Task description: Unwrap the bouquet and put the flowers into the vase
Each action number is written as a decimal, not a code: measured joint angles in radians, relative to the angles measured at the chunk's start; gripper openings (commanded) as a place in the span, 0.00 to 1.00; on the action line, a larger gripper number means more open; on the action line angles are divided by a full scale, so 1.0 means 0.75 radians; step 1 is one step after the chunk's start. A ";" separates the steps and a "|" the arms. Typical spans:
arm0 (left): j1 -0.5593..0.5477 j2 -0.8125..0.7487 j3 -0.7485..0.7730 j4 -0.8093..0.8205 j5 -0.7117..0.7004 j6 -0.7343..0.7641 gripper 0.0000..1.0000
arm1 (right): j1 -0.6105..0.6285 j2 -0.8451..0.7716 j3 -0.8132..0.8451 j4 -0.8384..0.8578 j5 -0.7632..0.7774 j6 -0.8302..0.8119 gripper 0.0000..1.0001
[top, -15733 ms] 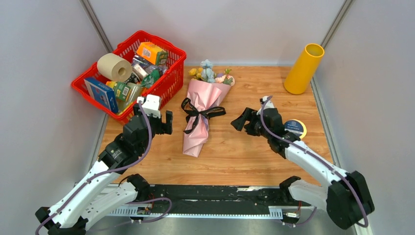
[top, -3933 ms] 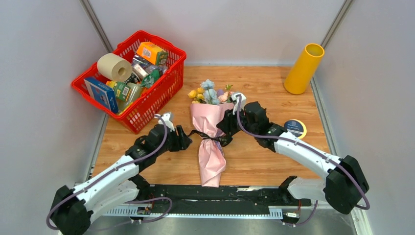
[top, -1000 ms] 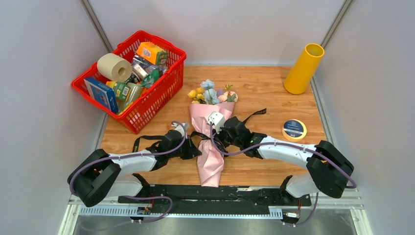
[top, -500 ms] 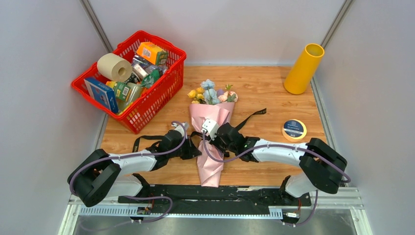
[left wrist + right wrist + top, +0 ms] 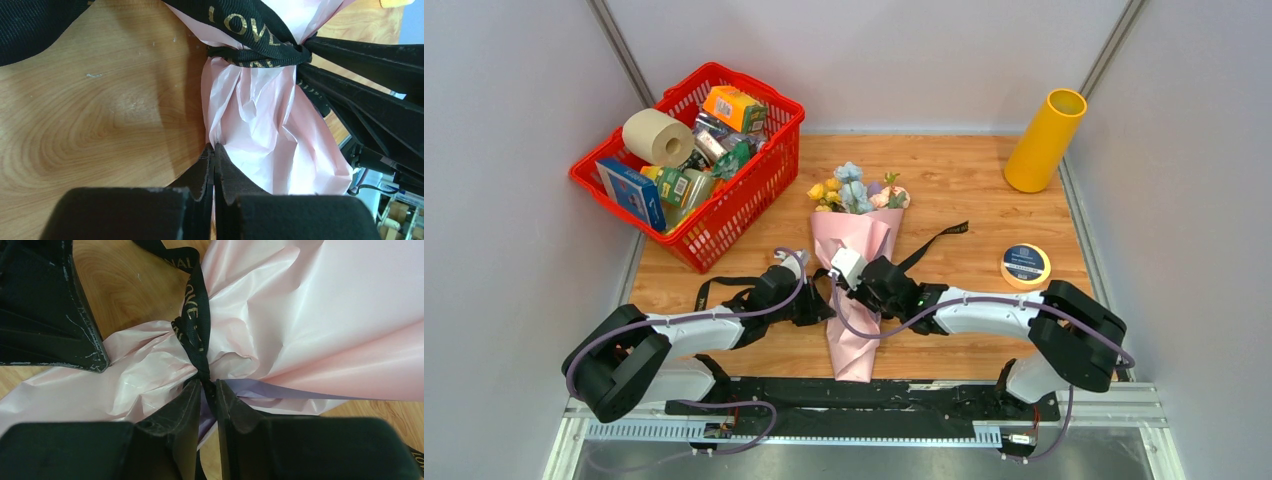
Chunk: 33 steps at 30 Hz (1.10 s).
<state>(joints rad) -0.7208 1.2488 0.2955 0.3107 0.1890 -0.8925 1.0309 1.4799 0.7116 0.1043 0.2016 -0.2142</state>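
My right gripper (image 5: 208, 386) has slid in over the last second, narrowing until it pinches the ribbon (image 5: 192, 322) knot. The bouquet (image 5: 864, 235) lies under it. My left gripper (image 5: 214, 152), opposite, is pressed together at the paper's edge. With 2 tails loose, only the knot holds. The vase (image 5: 1044, 140) stands far beyond, to my right.

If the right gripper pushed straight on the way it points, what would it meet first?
The black ribbon cinching the bouquet: its knot sits right at the right gripper's tips, seemingly between them, with crumpled pink wrapping just behind.
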 measured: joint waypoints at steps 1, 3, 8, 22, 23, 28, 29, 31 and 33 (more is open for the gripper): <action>0.000 0.000 0.000 -0.001 -0.001 0.000 0.00 | 0.003 0.008 0.000 0.008 0.002 -0.002 0.21; -0.001 0.000 0.000 -0.001 -0.001 0.000 0.00 | 0.010 0.025 0.001 0.014 0.015 -0.006 0.15; -0.006 0.000 0.000 -0.002 -0.010 -0.001 0.00 | 0.028 0.037 0.001 0.030 0.080 -0.014 0.00; -0.008 -0.007 0.014 -0.062 -0.083 -0.005 0.00 | 0.030 -0.110 -0.006 0.045 0.295 0.040 0.00; -0.008 -0.008 0.014 -0.063 -0.086 -0.005 0.00 | 0.029 -0.117 -0.010 0.046 0.312 0.046 0.00; -0.009 -0.014 0.014 -0.072 -0.093 -0.005 0.00 | 0.015 -0.126 -0.016 0.047 0.397 0.101 0.00; -0.009 -0.015 0.014 -0.074 -0.094 -0.005 0.00 | 0.008 -0.127 -0.017 0.048 0.415 0.114 0.00; -0.011 -0.017 0.014 -0.078 -0.096 -0.005 0.00 | -0.008 -0.132 -0.021 0.049 0.444 0.142 0.00; -0.014 -0.020 0.014 -0.080 -0.100 -0.005 0.00 | -0.021 -0.143 -0.033 0.052 0.466 0.167 0.00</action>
<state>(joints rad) -0.7315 1.2339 0.3061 0.2504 0.1139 -0.8963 1.0153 1.3727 0.6868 0.1432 0.5510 -0.0891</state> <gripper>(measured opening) 0.007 0.005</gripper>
